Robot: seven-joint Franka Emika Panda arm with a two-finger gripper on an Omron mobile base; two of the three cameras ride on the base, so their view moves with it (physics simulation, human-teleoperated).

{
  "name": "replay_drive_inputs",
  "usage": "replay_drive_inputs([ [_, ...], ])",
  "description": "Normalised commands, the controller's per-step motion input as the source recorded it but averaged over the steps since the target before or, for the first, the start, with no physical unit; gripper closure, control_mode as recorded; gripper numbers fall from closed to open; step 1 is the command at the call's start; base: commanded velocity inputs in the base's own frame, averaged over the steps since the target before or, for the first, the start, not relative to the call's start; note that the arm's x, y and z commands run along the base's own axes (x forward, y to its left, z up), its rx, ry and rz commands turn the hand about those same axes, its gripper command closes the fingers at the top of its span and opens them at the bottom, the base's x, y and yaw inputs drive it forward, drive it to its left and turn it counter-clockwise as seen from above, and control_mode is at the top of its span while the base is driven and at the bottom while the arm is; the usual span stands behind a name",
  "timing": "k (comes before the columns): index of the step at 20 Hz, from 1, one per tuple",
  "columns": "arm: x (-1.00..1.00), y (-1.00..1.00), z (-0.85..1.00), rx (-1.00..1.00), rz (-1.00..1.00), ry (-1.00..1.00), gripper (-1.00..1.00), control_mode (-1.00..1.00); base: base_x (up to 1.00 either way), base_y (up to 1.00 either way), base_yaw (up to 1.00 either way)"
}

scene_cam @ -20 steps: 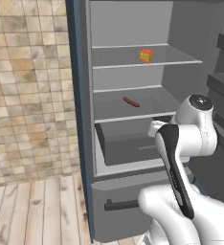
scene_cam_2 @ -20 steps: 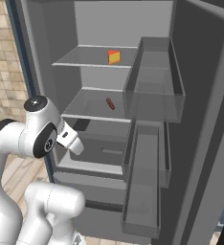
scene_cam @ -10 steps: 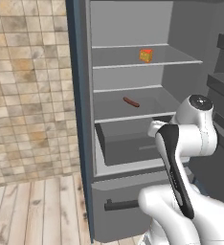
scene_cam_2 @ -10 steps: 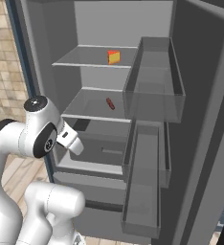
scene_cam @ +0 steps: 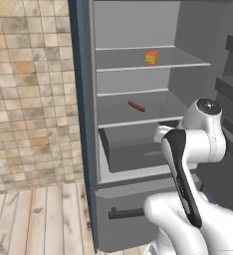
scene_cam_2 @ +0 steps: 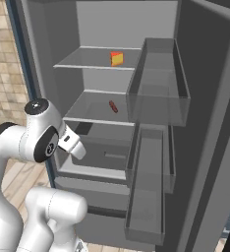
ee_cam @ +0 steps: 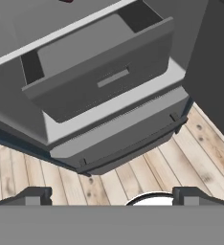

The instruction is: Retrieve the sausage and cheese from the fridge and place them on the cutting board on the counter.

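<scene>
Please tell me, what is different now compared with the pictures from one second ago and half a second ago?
Nothing has visibly changed. The arm holds the same pose before the open fridge, the gripper stays open and empty, the cheese lies on the upper shelf and the sausage on the shelf below it, as before.

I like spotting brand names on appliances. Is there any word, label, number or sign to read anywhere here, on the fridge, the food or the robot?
None. The fridge, its shelves and drawer are plain grey, with no writing.
The cheese and the sausage carry no label.
The white arm bears no lettering or logo that can be read.
</scene>
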Motion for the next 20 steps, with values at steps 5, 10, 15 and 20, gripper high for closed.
replay_drive_inputs([
  [5,-0.07,-0.02,0.00,0.00,0.00,0.00,-1.00,-1.00,0.00,0.00,0.00],
  [10,0.31,0.00,0.13,0.03,0.22,0.00,-1.00,-1.00,0.00,0.00,0.00],
  [15,0.16,-0.05,0.44,0.00,0.34,-0.01,-1.00,-1.00,0.00,0.00,0.00],
  [20,0.38,0.03,0.40,-0.02,0.23,-0.01,-1.00,-1.00,0.00,0.00,0.00],
])
